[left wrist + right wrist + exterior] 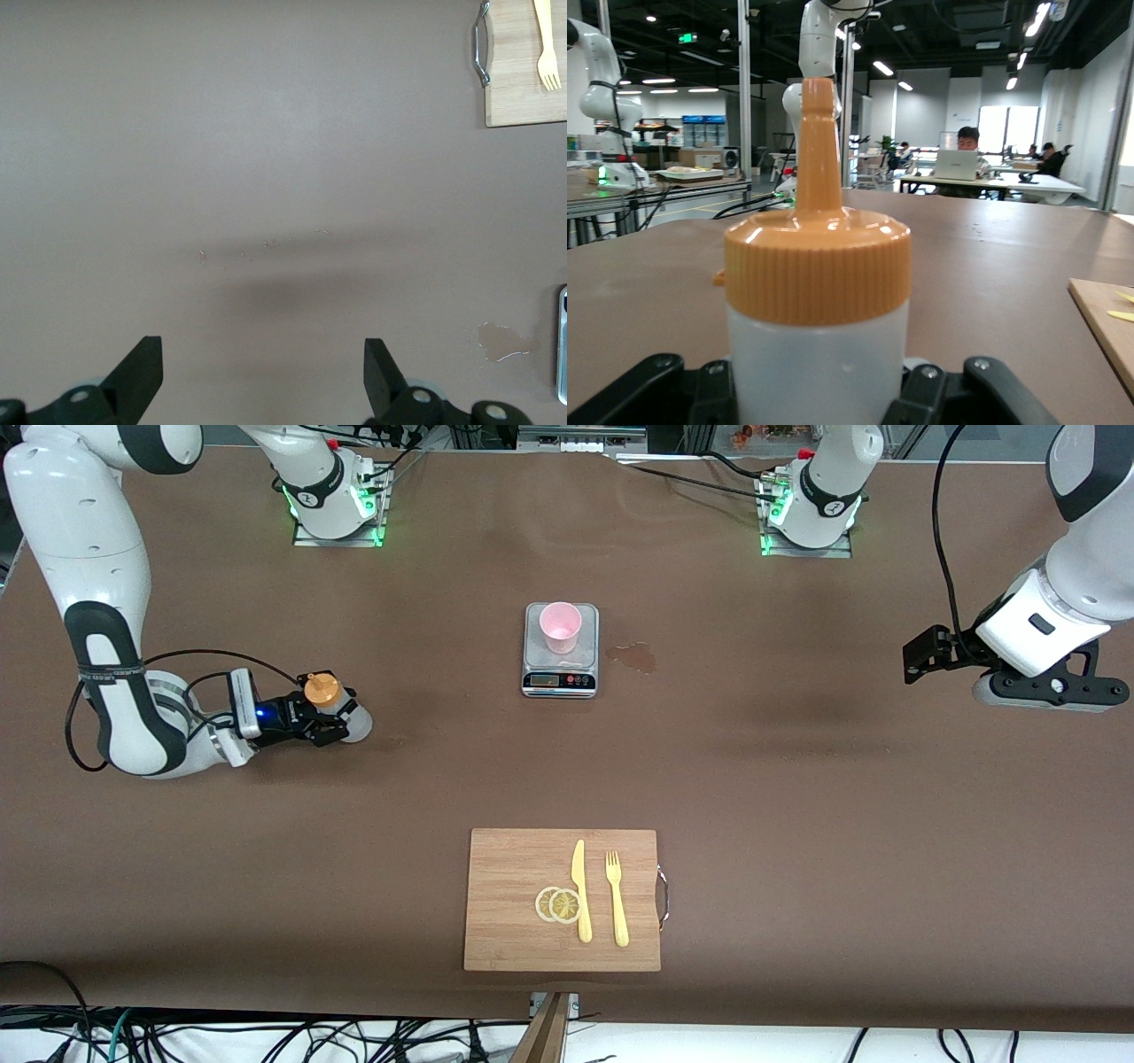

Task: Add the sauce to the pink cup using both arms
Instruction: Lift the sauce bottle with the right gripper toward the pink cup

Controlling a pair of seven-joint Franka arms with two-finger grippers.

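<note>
- Toward the right arm's end of the desk, the right gripper (330, 717) clamps the sauce (332, 704) below its orange cap; likely light, soft-walled, so hold the body gently
- Pink cup (561, 627) stands on the scale (560, 677), near the desk's middle
- Left gripper (264, 376) waits, jaws spread, empty

The sauce bottle (330, 704), whitish with an orange nozzle cap, is held upright toward the right arm's end. The pale pink cup (561, 627) is seated upright on the grey scale (560, 664).
</note>
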